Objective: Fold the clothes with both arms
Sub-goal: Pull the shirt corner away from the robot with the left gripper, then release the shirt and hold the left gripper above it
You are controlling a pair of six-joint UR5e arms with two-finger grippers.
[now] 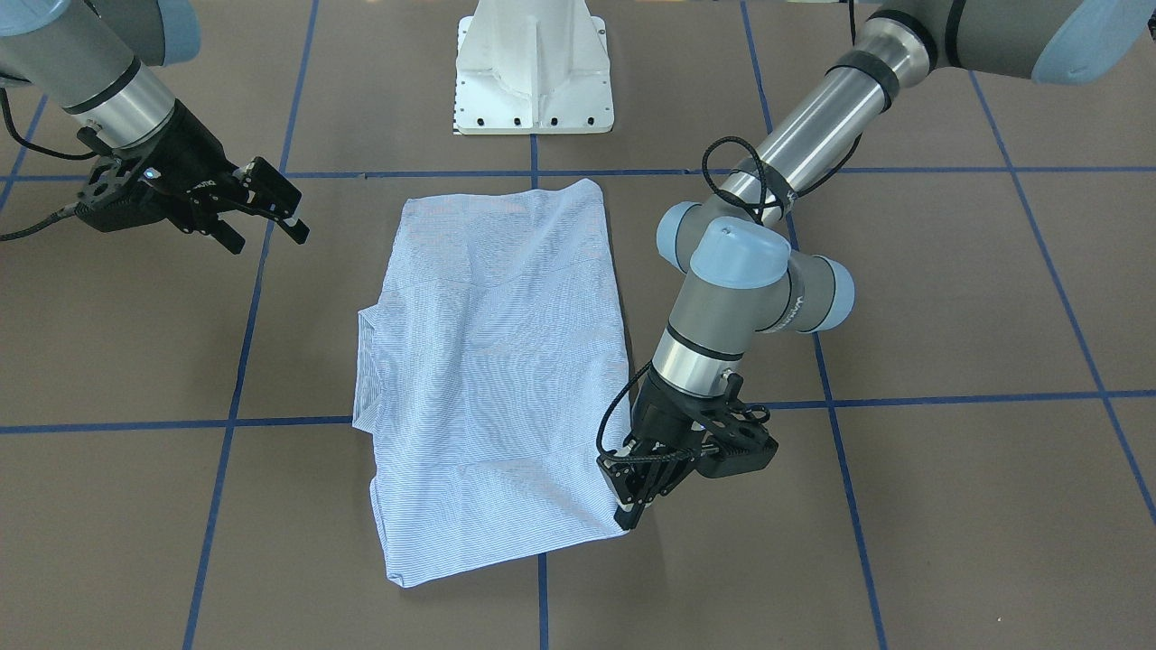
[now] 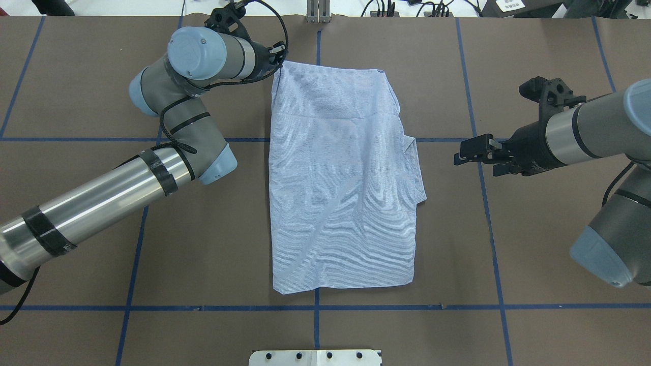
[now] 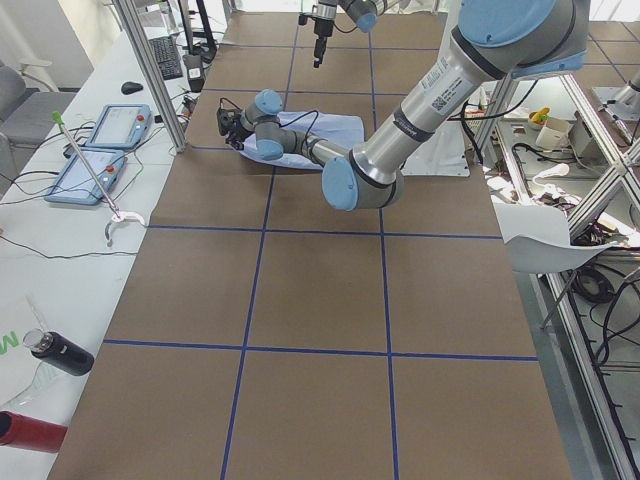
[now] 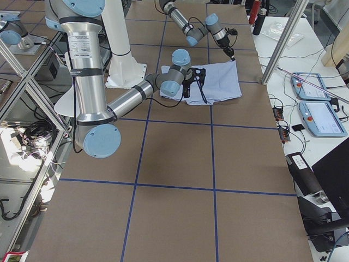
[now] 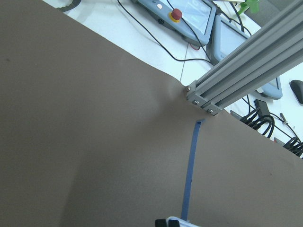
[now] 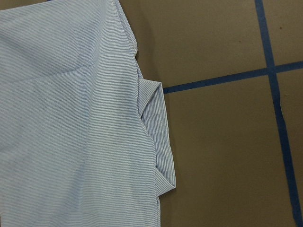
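There is one shirt [image 1: 497, 379] and two grippers of mine, each with two black fingers. The shirt is light-blue cloth with fine white stripes. It is folded into a rough oblong and lies flat but softly creased in the middle of the brown table [image 1: 948, 298], across the grid of blue tape lines [image 1: 903, 400]. A narrow folded band [image 2: 414, 168] sticks out from one long edge. My left gripper [image 1: 630, 515] points down at the shirt's far corner on my left. Its fingers are pinched together on that corner, and the cloth rises a little to meet them. My right gripper [image 2: 460, 153] hangs above bare table beside the opposite long edge, level with the protruding band and apart from it. Its fingers are spread and nothing is between them. From my right wrist I look straight down on that band and the striped weave around it. My left wrist camera shows table, one tape line, a metal frame post [image 5: 246, 61] and the white desk beyond. The white pedestal base [image 1: 533, 72] stands just past the shirt's near short edge.
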